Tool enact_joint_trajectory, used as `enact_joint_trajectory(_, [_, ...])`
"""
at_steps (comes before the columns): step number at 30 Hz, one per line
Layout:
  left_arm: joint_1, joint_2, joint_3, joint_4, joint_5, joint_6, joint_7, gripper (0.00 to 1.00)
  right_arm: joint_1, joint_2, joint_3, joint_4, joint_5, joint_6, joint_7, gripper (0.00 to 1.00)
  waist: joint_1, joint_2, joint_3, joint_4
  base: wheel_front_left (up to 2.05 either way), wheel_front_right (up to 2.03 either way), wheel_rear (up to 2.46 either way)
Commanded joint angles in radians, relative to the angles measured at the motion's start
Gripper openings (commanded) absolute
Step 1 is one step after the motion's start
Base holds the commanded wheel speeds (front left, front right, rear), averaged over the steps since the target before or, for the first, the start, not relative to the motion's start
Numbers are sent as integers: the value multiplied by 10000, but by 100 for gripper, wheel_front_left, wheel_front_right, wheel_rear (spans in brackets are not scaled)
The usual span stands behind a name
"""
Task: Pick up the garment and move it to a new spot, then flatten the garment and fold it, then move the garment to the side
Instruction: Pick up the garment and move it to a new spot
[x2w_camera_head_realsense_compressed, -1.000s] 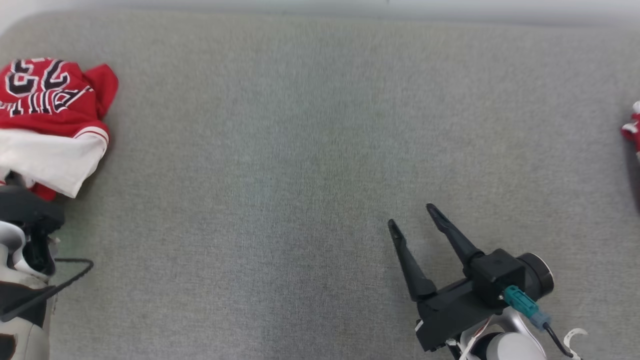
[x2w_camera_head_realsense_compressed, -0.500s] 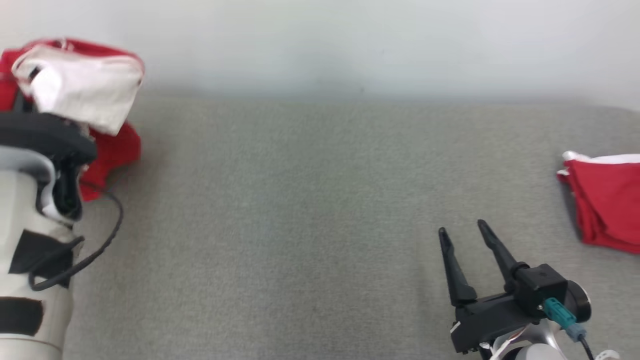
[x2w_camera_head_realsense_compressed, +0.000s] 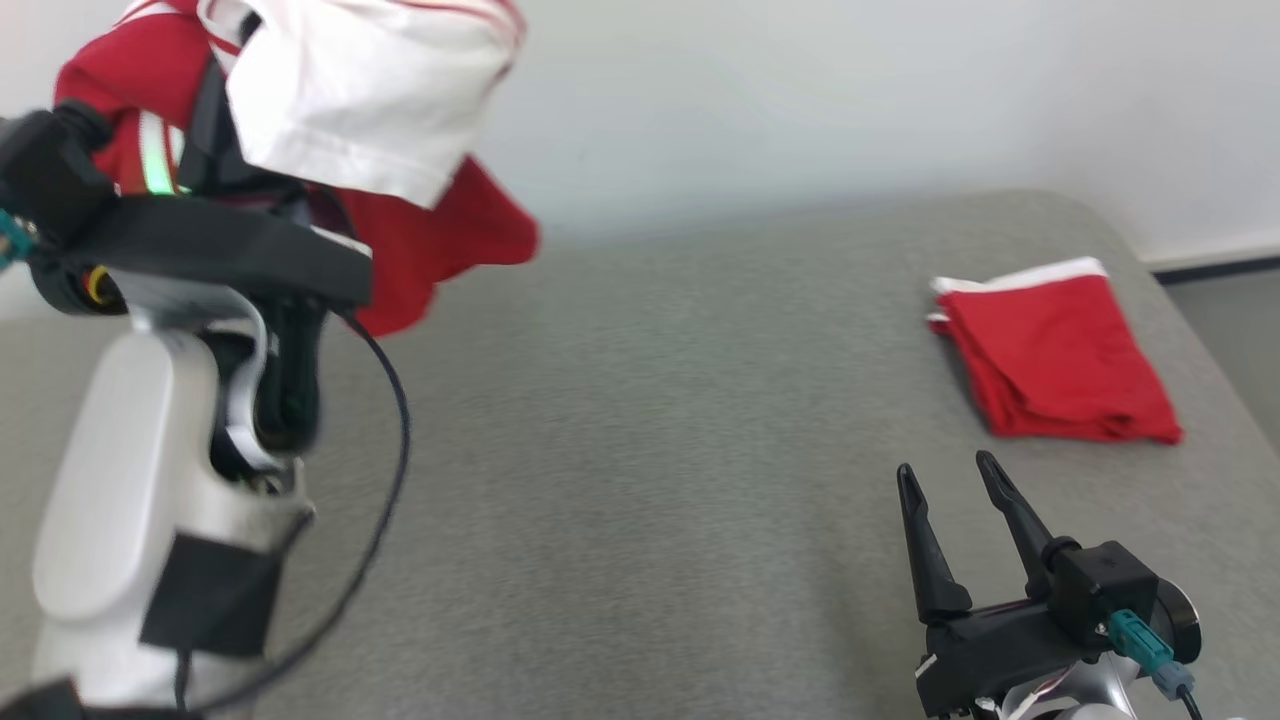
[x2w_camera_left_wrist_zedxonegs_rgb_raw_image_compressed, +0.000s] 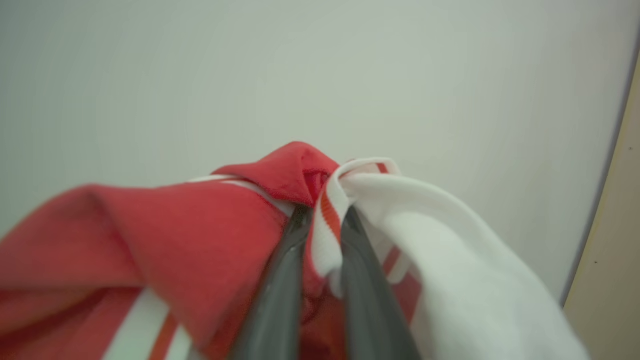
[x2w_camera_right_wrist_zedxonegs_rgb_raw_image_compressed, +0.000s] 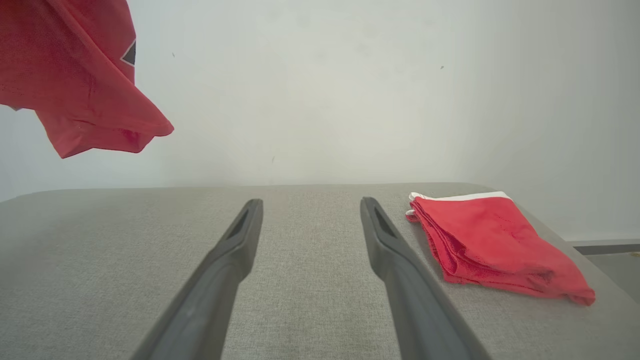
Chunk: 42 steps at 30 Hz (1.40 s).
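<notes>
Note garment (x2w_camera_head_realsense_compressed: 360, 100) pinched in left end effector (x2w_camera_left_wrist_zedxonegs_rgb_raw_image_compressed: 326, 215), hanging bunched above table (x2w_camera_head_realsense_compressed: 640, 450) left end, well apart from right end effector (x2w_camera_head_realsense_compressed: 945, 465), spread and empty. Lower rightward onto bare table centre

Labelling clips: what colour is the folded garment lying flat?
Folded garment: red with a white edge, clearest in the right wrist view.
</notes>
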Motion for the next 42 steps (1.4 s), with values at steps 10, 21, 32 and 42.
enact_joint_trajectory(10, [2468,-63,-567,-3648,220,912,664,0,203,10,13,-143,139,-23,-126,100,2,1,489,-1771,0,0,0])
enact_joint_trajectory(21, [5002,-333,-1803,-1794,357,575,296,0,60,11,177,29,192,-23,-87,100,2,1,535,-1664,0,0,0])
enact_joint_trajectory(32, [4787,-916,-2013,1553,-45,-88,-512,100,-65,10,329,287,228,-23,-210,100,2,1,567,-1220,0,0,0])
enact_joint_trajectory(42, [5504,-331,-1519,855,507,-147,-1604,100,105,8,304,440,226,-23,-239,100,2,1,511,-120,0,0,0])
